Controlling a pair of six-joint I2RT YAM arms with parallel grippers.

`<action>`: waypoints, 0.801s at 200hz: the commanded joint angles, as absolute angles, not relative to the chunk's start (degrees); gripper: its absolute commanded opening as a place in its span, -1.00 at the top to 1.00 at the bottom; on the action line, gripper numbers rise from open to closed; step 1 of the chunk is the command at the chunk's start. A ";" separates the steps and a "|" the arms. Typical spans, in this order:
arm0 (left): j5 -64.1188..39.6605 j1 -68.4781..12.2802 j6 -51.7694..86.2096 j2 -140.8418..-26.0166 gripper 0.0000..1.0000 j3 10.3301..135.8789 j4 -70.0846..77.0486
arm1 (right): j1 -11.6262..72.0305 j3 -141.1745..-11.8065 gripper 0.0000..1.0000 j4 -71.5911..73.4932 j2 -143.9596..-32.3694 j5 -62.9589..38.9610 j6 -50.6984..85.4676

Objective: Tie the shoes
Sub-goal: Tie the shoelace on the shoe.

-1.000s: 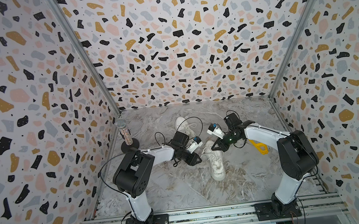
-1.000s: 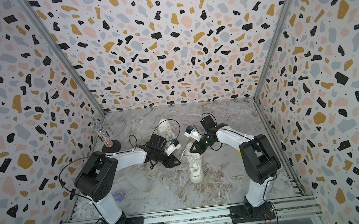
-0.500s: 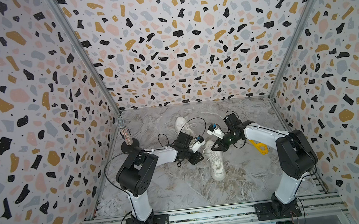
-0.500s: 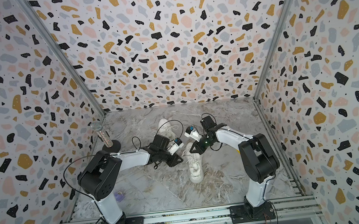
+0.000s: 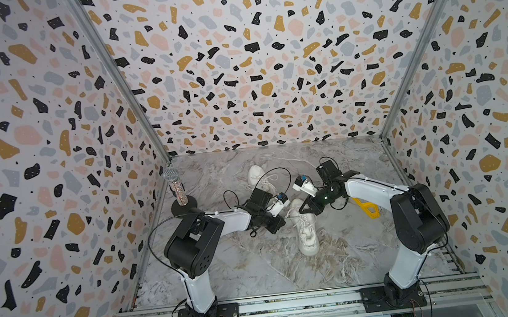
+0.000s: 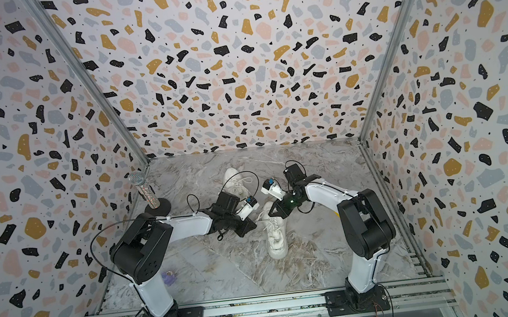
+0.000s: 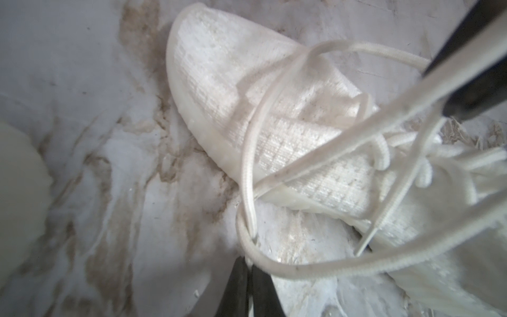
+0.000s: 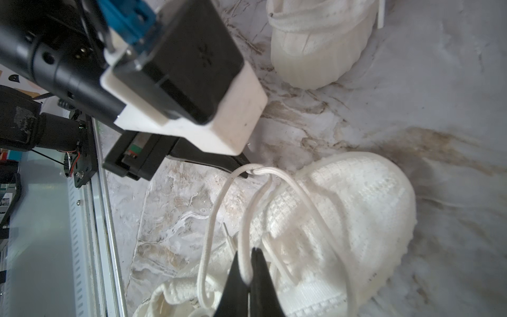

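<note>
Two cream knit shoes lie on the marble floor. The near shoe [image 5: 306, 234] [image 6: 276, 239] lies between my arms, toe toward the back wall. The other shoe [image 5: 257, 175] [image 8: 315, 49] lies further back. My left gripper [image 7: 248, 260] [image 5: 280, 224] is shut on a fold of the near shoe's white lace [image 7: 248, 175], just off the shoe's [image 7: 233, 90] left side. My right gripper [image 8: 248, 264] [image 5: 303, 207] is shut on another strand of lace [image 8: 244, 233] above the near shoe [image 8: 343, 208]. Lace hangs slack between the two grippers.
A glittery microphone [image 5: 174, 187] stands on a black round base at the back left. A yellow tool [image 5: 366, 209] lies under the right arm. A small purple object [image 6: 169, 277] sits by the left arm's base. Patterned walls close three sides.
My left gripper has gone from open to shut and now pinches the lace; its arm shifted slightly toward the shoe. The right gripper stayed shut on its strand.
</note>
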State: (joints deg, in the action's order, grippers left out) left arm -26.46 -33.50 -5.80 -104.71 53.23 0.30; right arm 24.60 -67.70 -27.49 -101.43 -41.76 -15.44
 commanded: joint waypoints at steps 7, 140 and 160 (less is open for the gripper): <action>-28.54 -33.58 -5.59 -103.64 1.00 52.66 1.27 | 24.00 -70.16 1.00 -29.43 -99.87 -42.23 -15.47; -54.17 -21.70 -21.80 -97.43 1.00 72.45 -43.10 | 17.28 -72.94 1.00 -45.44 -82.80 -38.01 -27.08; -50.85 -21.36 -27.34 -95.99 1.00 75.59 -51.93 | 14.33 -69.46 1.00 -46.39 -77.92 -34.85 -28.81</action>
State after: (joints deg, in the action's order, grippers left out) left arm -51.48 -22.22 -18.74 -98.39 71.96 -36.77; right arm 17.43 -72.05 -41.04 -83.66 -40.32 -24.95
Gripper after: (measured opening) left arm 0.043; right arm 0.048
